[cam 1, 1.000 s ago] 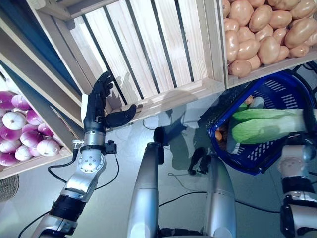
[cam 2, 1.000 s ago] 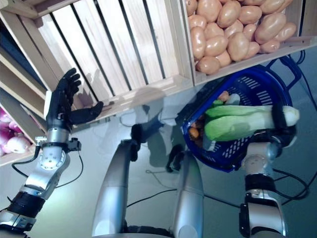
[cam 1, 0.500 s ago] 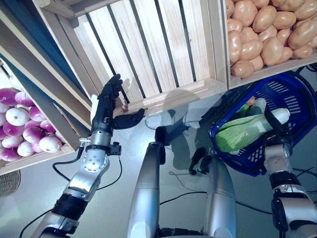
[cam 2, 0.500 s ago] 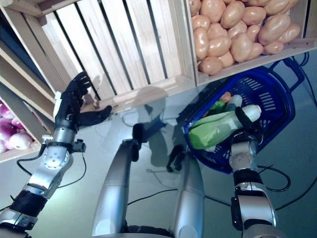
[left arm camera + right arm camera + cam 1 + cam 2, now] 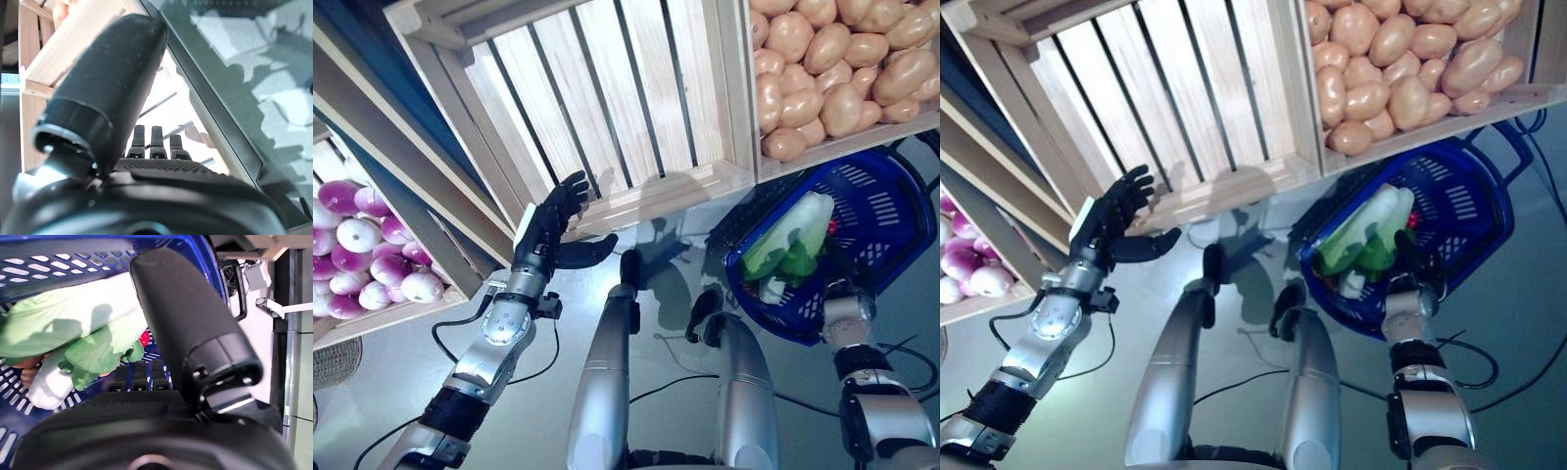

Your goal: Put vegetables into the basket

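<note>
Green cabbage in basket, R hand open

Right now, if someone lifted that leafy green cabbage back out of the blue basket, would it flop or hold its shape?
The cabbage would probably keep its shape: its thick white stalk looks firm. The crinkled green leaves may bend or tear. It lies tilted inside the basket, so it might slide when nudged.
</note>
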Robot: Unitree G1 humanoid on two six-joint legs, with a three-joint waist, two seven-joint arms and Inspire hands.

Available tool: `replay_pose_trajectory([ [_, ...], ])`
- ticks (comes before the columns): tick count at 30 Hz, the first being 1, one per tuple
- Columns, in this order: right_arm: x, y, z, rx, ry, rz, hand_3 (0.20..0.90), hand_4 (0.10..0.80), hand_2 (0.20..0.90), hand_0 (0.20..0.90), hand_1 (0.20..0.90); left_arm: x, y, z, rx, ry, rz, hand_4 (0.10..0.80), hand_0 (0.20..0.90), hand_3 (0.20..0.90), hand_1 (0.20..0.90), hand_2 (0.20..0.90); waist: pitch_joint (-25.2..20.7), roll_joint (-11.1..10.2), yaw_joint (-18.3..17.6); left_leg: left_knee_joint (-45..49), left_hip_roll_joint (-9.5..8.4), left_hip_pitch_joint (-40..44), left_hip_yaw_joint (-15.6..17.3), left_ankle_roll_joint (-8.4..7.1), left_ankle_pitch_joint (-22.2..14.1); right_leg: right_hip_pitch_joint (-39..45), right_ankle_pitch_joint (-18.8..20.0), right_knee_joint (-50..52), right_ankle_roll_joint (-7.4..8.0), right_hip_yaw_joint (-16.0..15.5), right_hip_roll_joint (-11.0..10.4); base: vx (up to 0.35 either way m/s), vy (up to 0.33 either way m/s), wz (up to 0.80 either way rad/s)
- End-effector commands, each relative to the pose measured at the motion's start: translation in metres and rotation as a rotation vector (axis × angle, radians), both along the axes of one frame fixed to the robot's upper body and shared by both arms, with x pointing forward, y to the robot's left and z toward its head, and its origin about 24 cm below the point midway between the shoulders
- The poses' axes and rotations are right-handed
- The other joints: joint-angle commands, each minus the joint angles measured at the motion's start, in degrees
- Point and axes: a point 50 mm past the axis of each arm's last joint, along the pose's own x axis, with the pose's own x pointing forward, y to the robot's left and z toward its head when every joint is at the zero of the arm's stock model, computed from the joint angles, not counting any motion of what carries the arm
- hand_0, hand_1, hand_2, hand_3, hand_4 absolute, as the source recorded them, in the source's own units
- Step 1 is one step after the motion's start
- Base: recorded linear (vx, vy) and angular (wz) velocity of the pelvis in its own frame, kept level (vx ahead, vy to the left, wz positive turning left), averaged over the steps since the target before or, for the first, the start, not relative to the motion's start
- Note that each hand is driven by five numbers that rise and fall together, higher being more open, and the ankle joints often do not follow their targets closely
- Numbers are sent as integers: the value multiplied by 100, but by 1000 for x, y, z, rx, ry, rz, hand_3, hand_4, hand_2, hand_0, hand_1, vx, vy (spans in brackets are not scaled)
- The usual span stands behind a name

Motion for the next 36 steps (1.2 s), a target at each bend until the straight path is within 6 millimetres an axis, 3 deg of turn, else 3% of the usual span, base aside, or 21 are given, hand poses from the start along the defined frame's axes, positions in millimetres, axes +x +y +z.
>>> replay_pose_trajectory([
  [1,-6,-26,43,-261,-84,-180,900,800,900,900,900,0,-14,41,-79,-252,-58,800,900,900,900,900,-17,38,-100,-128,-94,714,287,-70,-780,760,1272,-1787,-7,60,281,-64,138,-21],
  [4,-11,-15,36,-434,33,-166,900,800,900,900,900,1,-12,26,-87,-197,-56,800,900,900,900,900,-104,84,-182,-851,-49,1447,403,-118,-533,1431,1346,-2346,33,102,378,-37,172,-21],
  [6,-24,-13,25,-599,109,-97,900,800,900,900,900,-5,-9,9,-81,-141,-52,800,900,900,900,900,-393,140,-244,-1225,-35,1842,453,-134,-423,1799,1396,-2655,88,104,356,24,209,-16],
  [9,-39,-11,8,-668,168,-19,900,800,900,900,900,-13,-6,-9,-76,-91,-43,800,900,900,900,900,-622,168,-301,-1433,-21,2134,478,-140,-355,2079,1468,-2868,131,80,326,70,169,-3],
  [12,-73,4,-33,-758,300,218,900,800,900,900,900,-31,12,-51,-24,79,37,800,900,900,900,900,-1160,93,-478,-1720,11,2734,586,-139,-364,2654,1464,-3195,165,148,348,150,154,-5],
  [15,-93,14,-57,-781,376,404,900,800,900,900,900,-45,20,-81,4,205,60,800,900,900,900,900,-1548,4,-573,-2049,39,3209,657,-151,-350,3101,1569,-3598,251,160,333,181,105,-4],
  [26,-150,55,-130,-650,626,923,900,800,900,900,900,-96,20,-175,139,654,16,800,900,900,900,900,-2342,-33,-758,-2420,36,4108,947,-103,-569,3784,1648,-4058,435,166,232,116,98,-12],
  [30,-172,55,-152,-605,778,992,900,800,900,900,900,-108,20,-197,140,780,53,800,900,900,900,900,-2417,-28,-779,-2429,15,4239,975,-76,-631,3885,1643,-4079,464,167,209,36,62,-4],
  [33,-211,54,-179,-458,994,1011,900,800,900,900,900,-121,20,-219,165,901,133,800,900,900,900,900,-2473,-32,-742,-2438,-16,4465,949,-13,-740,4083,1570,-4065,470,141,196,66,38,-4],
  [35,-218,55,-183,-412,1037,985,900,800,900,900,900,-125,21,-223,152,934,181,800,900,900,900,900,-2510,-41,-733,-2428,-18,4490,953,4,-758,4099,1571,-4064,464,162,204,61,12,-3],
  [36,-230,54,-188,-351,1075,958,900,800,900,900,900,-133,23,-231,128,990,249,800,900,900,900,900,-2545,-48,-714,-2421,-22,4557,926,16,-788,4170,1558,-4063,461,166,205,80,7,-5],
])
